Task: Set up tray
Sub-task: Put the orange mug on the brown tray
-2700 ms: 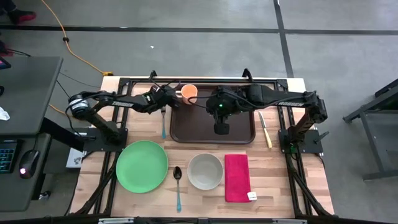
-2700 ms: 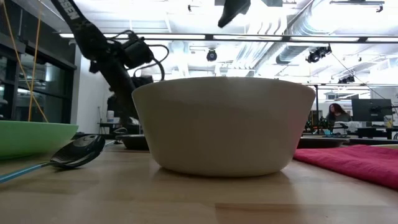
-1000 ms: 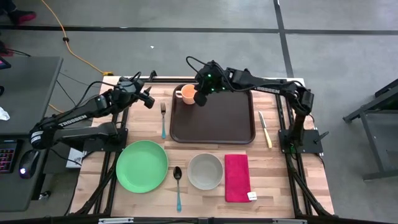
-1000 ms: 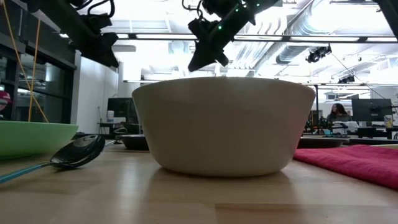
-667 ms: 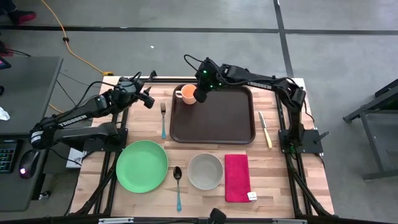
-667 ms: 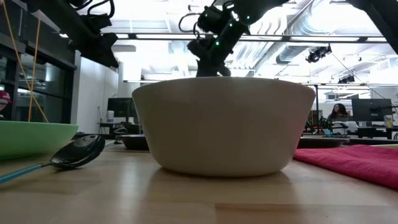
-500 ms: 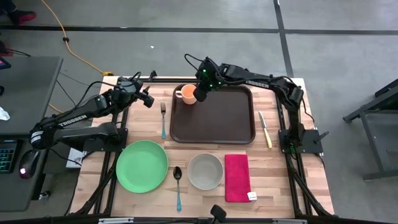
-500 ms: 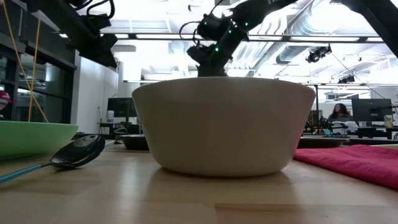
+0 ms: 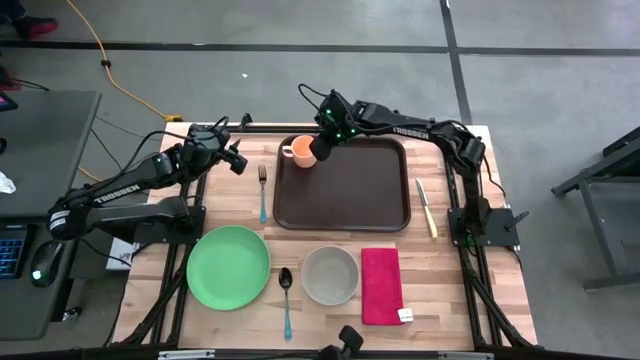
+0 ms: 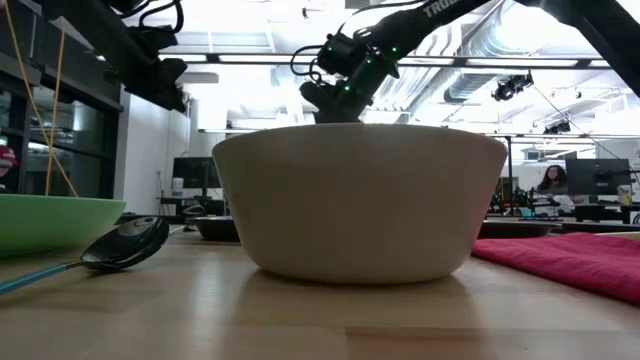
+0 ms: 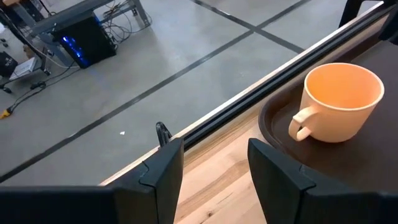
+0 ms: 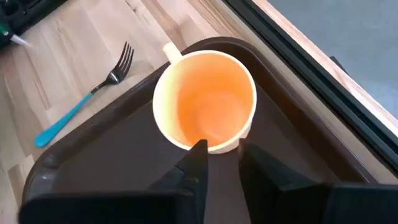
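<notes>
Reaching: right gripper [image 12: 219,163] over orange cup [image 12: 205,101], fingers parted astride near rim, nothing pinched.
Waiting: left gripper [image 11: 214,168] spread, cup ahead.
Tray [image 9: 350,190]: beneath right gripper, on counter [image 9: 450,290].
Handling: probably stiff, light, slick; grip raised rim.

**Visitor:** Where is the tray?

**Onlooker:** The tray [image 9: 350,190] lies flat on the wooden table, in the middle of its far half. It is a large, dark brown rectangle with rounded corners and a raised rim.

**Visitor:** Is anything on it?

**Onlooker:** One thing: an orange mug [image 9: 300,151] stands upright and empty in its far left corner, handle pointing out past the left rim. The rest of the tray's surface is bare.
</notes>
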Action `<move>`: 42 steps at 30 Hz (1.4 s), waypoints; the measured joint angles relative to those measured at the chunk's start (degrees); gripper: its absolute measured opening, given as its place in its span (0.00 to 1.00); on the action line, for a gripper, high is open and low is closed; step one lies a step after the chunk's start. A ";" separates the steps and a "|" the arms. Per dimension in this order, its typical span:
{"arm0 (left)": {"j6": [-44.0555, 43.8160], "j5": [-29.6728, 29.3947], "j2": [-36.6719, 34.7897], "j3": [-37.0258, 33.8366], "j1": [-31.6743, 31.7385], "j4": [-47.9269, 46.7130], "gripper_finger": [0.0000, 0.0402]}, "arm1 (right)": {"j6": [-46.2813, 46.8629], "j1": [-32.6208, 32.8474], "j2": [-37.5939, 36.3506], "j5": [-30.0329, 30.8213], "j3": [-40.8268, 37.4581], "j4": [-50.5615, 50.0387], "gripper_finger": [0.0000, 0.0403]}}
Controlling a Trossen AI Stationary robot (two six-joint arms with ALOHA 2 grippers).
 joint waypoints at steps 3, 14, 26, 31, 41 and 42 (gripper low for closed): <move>0.00 0.00 0.00 0.01 0.00 -0.17 0.52 | 0.24 -0.25 0.04 0.02 -1.34 0.63 0.22; 0.00 -0.07 0.02 0.01 0.00 -2.24 0.52 | 1.12 -1.44 0.11 -1.18 -6.87 5.33 0.24; 0.28 -0.22 0.02 0.01 0.00 -2.70 0.52 | 4.06 -1.68 0.11 -1.08 -14.92 15.22 0.24; 0.44 -0.35 0.02 0.01 0.00 -2.70 0.52 | 4.95 -1.79 0.11 -0.87 -15.73 18.62 0.24; 0.46 -0.44 0.02 0.03 0.00 -2.69 0.52 | 5.13 -1.97 2.53 -0.50 -15.73 20.66 0.24; 0.46 -0.43 0.02 0.03 0.00 -2.72 0.52 | 5.12 -1.97 2.69 -0.53 -15.73 20.79 0.24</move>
